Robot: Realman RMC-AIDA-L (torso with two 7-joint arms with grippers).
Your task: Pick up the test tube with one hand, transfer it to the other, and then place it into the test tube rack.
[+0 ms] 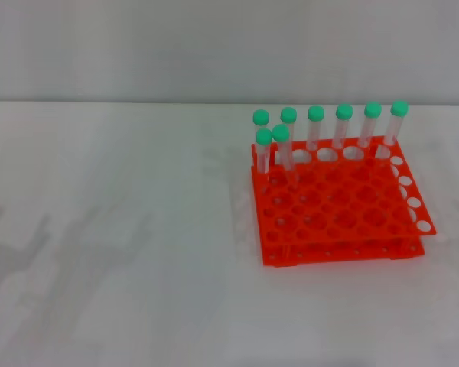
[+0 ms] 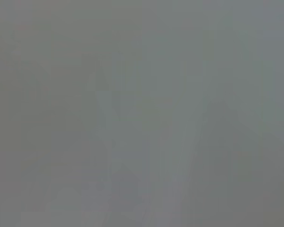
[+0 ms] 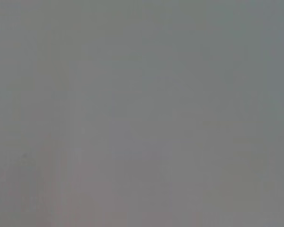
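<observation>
Glowing bright orange-red: the test tube rack (image 1: 340, 210), patterned with a grid of round holes, those along its right edge showing white. Standing in it, eight clear test tubes (image 1: 314, 128), each wearing a round green cap. Lying pale white underneath: the counter (image 1: 122, 229), carrying faint grey shadows at its left.

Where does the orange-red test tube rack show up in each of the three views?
Head view: the test tube rack sits right of centre on the white table, with eight green-capped tubes standing along its far and left edges.
Left wrist view: not in it, only featureless grey.
Right wrist view: not in it, likewise.
Shared landmark: none visible.
</observation>
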